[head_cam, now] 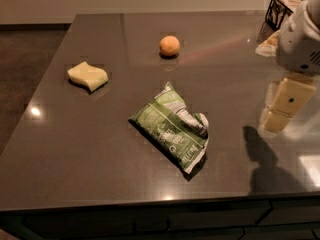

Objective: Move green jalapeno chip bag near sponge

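Note:
The green jalapeno chip bag (172, 128) lies crumpled and flat on the dark table, a little in front of the middle. The sponge (88, 76), pale yellow with wavy edges, lies at the left side of the table, well apart from the bag. My gripper (283, 105) hangs from the white arm (300, 36) at the right side, above the table and well to the right of the bag. It holds nothing that I can see. Its shadow falls on the table in front of it.
A small orange ball (169, 45) sits behind the bag, toward the far edge. A black wire basket (280, 8) stands at the back right corner, behind the arm. The table's front edge (150, 201) runs just in front of the bag.

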Available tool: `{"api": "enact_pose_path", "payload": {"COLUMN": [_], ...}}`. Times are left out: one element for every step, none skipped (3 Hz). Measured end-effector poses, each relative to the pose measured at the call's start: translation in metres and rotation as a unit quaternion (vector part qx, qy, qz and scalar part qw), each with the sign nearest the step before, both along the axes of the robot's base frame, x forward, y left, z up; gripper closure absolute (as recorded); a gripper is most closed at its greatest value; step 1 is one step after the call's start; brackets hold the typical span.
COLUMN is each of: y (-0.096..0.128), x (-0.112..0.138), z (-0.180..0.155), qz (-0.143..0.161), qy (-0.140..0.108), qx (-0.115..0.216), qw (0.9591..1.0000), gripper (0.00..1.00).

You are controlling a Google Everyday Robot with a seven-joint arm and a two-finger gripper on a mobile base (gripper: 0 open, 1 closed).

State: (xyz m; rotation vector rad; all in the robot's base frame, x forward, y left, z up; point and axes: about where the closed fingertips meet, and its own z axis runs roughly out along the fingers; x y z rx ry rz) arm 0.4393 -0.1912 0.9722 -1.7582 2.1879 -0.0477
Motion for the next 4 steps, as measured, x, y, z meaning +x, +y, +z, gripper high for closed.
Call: {"api": "enact_pose_path", "payload": {"y": [0.047,0.089,0.122,0.148], "x": [0.004,0.005,0.008,0.016], "z": [-0.017,-0.036,-0.059,-0.083], "qz": [0.027,0.042,0.049,0.045], "qy": [0.016,0.032,0.048,0.069], "qx": [0.03,0.045,0.052,0.05], "qw": [0.9991,0.9976,0.9963,0.9953], "gripper": [0.0,0.0,0.0,0.0]}}
